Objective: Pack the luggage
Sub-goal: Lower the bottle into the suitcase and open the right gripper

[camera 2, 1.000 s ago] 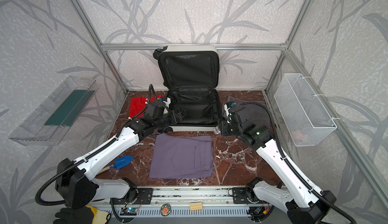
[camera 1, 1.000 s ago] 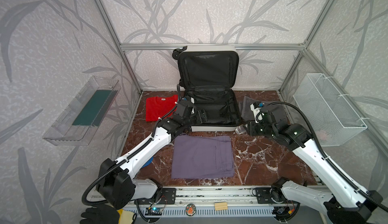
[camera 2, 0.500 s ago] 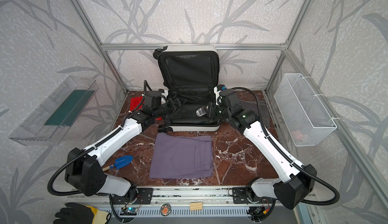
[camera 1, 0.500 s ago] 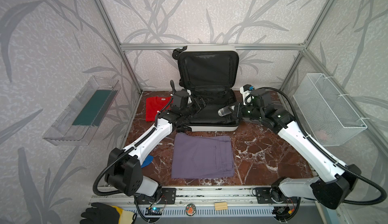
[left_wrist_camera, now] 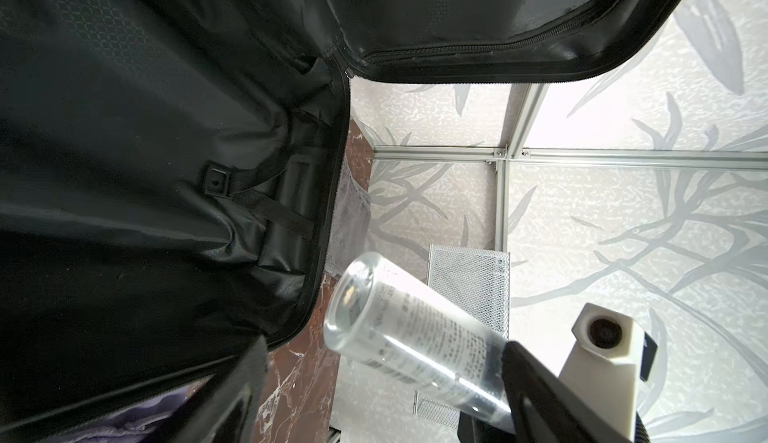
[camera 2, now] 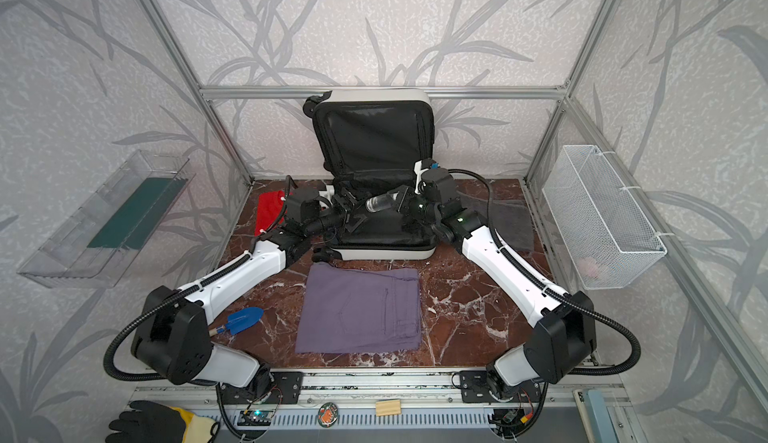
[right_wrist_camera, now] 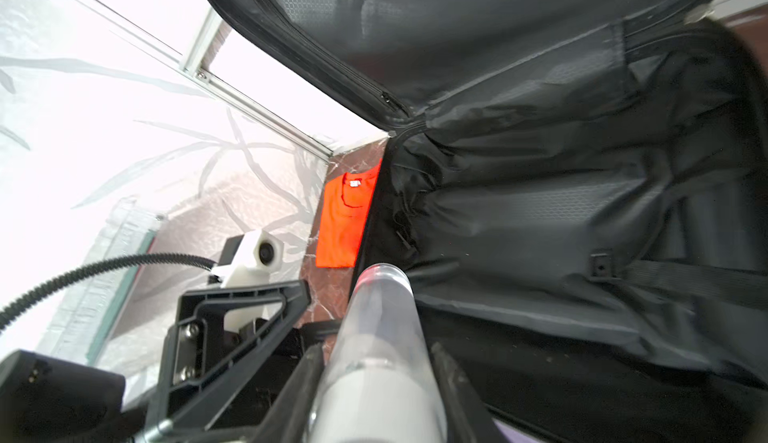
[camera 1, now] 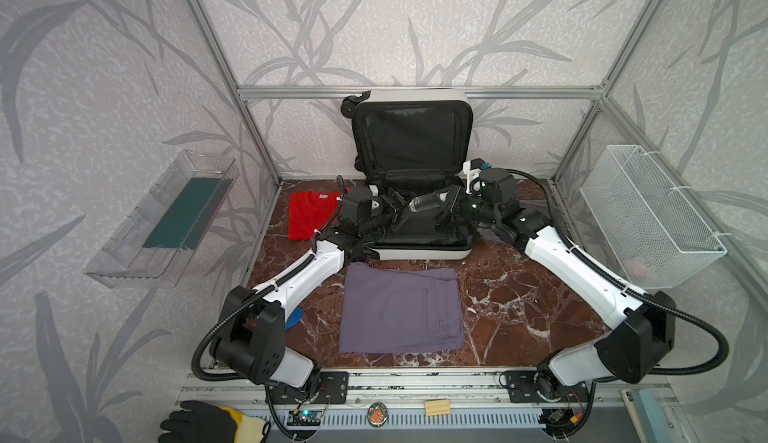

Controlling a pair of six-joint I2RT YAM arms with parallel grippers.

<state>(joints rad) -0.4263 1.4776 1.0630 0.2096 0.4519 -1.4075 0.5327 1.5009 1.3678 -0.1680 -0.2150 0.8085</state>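
Room: pale walls printed with grey leaf sprays are enclosing the luggage on three sides, with aluminium bars running along the corners.
Surface: a red-brown marble tabletop with white veins is carrying the luggage at its back edge.
Luggage: it is lying open with its white shell down, and its black-lined lid is leaning upright against the back wall.
Trousers: folded purple trousers are lying flat just in front of the luggage.
Basket: a white wire basket is hanging on the wall well to the luggage's right.
Tray: a clear tray is hanging on the wall well to its left.
Shirt: a red shirt is lying just beside the luggage's left side.
Right gripper: the right gripper is hovering over the luggage's open half, its fingers clamping one end of a clear bottle.
Left gripper: the left gripper is hovering over the luggage too, with its fingers spread wide and holding nothing, just beside the bottle's base.
Bottle: it is lying nearly level in the air above the luggage lining.
Writing: small dark print is running along the bottle, too fine for reading. The shirt's white neck label is also unreadable.
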